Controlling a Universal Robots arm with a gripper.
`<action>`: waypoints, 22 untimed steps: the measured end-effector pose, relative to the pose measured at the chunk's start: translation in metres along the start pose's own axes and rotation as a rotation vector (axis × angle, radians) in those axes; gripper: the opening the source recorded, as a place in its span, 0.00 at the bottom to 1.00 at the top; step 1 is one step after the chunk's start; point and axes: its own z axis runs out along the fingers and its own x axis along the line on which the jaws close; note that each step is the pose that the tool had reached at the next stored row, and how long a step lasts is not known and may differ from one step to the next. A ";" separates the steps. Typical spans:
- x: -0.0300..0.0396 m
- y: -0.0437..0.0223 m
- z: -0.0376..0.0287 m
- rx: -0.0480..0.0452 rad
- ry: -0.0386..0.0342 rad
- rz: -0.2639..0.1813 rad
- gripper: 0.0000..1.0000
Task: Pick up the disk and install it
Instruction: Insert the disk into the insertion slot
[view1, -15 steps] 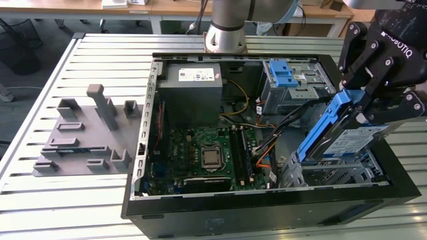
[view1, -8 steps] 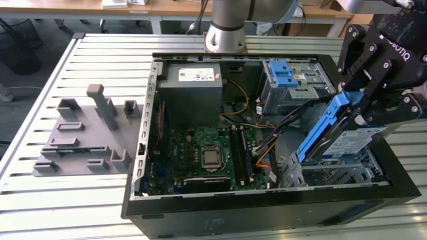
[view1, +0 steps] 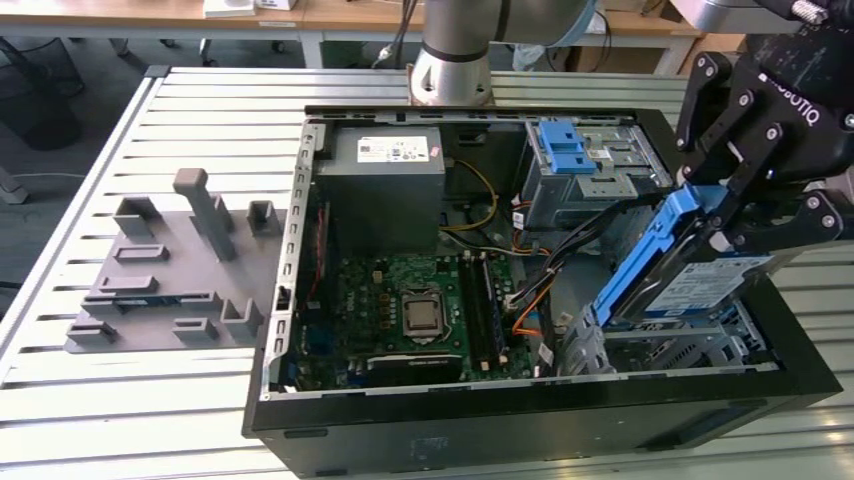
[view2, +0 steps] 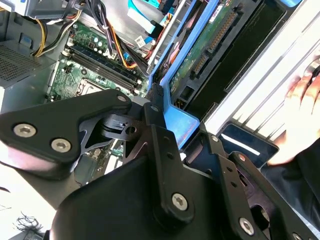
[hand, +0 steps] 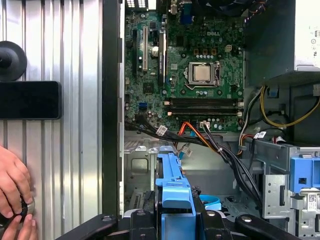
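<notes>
A ribbed aluminium worktop (view1: 160, 130) is carrying everything here, with office desks (view1: 347, 15) standing behind it. My claw (view1: 747, 225) is clenching the upper end of the disk (view1: 701, 285), a flat rectangular silver-grey hard drive with a white-and-blue label and a blue plastic frame around its edges. I am holding it tilted. Its lower end is dipping into the front corner of the open black computer case (view1: 534, 388), on the exterior view's right, just over a bare metal bay (view1: 674, 350). Whether it is touching that bay I cannot tell. In the second wrist view its green circuit board (view2: 210, 45) is lying exposed.

I am judging it stiff, dense for its size and easily harmed by a knock. The metal faces look slick, so the blue frame's edges are the place to be gripping, away from the board. Held by one end, it is likely wanting to swing.

Further out, orange and black cables (view1: 531, 297) are trailing near the drive, beside a green motherboard (view1: 414, 300) and a big grey power-supply box (view1: 387, 175). A grey moulded fixture (view1: 160, 270) is sitting on the exterior view's left. A person's hand (hand: 12, 180) is showing over the worktop beside the case.
</notes>
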 end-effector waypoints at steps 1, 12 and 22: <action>0.0000 0.0000 0.0003 0.0000 0.0001 0.000 0.36; 0.0002 0.0001 0.0051 -0.0001 0.0002 -0.002 0.36; 0.0004 0.0001 0.0114 -0.0001 0.0001 -0.002 0.36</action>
